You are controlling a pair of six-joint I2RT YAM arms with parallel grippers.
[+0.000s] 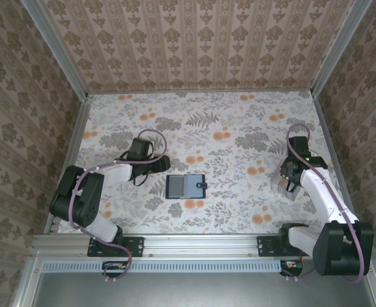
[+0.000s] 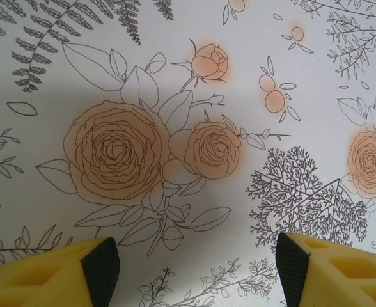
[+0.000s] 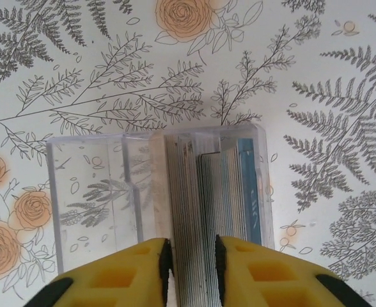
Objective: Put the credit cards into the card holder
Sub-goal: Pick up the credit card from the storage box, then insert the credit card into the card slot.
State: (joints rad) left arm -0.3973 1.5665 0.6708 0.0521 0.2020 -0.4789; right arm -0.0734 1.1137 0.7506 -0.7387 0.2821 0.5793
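Observation:
The card holder [image 1: 185,187] lies open and flat on the flowered table, between the two arms, greyish inside with a dark navy rim. The credit cards [image 3: 207,192] stand on edge as a tight stack in a clear plastic box [image 3: 92,192] at the right of the table. My right gripper [image 3: 193,262] reaches down into that box, and its black pads [image 3: 165,262] are closing on a bunch of cards. My left gripper [image 2: 197,268] hovers open over bare tablecloth just left of the card holder, with nothing between its fingers.
The box's left half holds no cards, and a blue card [image 3: 247,185] leans at its right wall. Patterned walls [image 1: 194,45] close the table in on three sides. The metal rail [image 1: 194,242] with the arm bases runs along the near edge.

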